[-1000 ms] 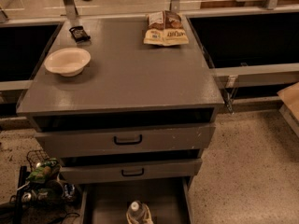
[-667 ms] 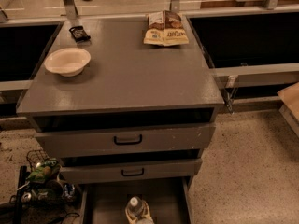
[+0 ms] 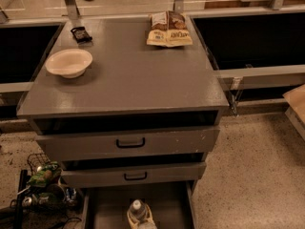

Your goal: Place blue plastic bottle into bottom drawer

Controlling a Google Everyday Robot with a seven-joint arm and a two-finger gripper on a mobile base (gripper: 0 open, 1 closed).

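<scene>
Clear ribbed plastic bottle (image 3: 137, 207) stands in the shallow grey bottom drawer (image 3: 106, 211), midway between its sides; pale gripper (image 3: 140, 220) surrounds it, likely steadying; jaw spread indiscernible.

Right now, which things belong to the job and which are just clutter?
Job: clear ribbed plastic bottle; open grey bottom drawer; gripper, at the bottom edge by the bottle.
Lying about: white round bowl; snack bags; dark packet; wire basket on floor.
</scene>
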